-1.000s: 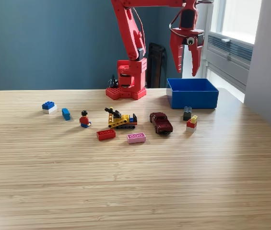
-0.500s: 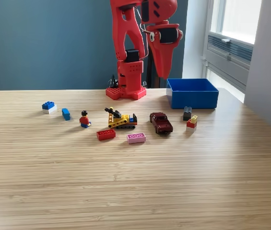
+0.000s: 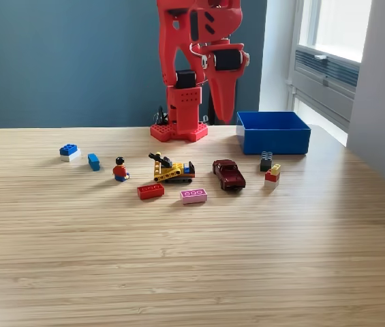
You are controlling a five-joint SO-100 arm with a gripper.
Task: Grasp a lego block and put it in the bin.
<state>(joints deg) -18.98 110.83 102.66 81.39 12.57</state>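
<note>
The blue bin (image 3: 274, 141) stands at the back right of the table in the exterior view; its inside is hidden by its walls. Lego blocks lie scattered in front of it: a red one (image 3: 150, 191), a pink one (image 3: 193, 196), a blue one (image 3: 94, 161), a blue-on-white one (image 3: 69, 151), a dark one (image 3: 266, 161) and a red-yellow stack (image 3: 272, 175). My red gripper (image 3: 221, 120) hangs pointing down, just left of the bin and above the table's back edge. Its fingers are partly open, one hiding the other, with nothing between them.
A dark red toy car (image 3: 229, 174), a yellow-and-black toy vehicle (image 3: 172, 169) and a small minifigure (image 3: 120, 169) sit among the blocks. The arm's red base (image 3: 178, 129) is at the table's back centre. A white wall panel rises at the far right.
The gripper was open above the bin a second ago. It has swung to the exterior view's left, partly closed its fingers, and come down slightly beside the base.
</note>
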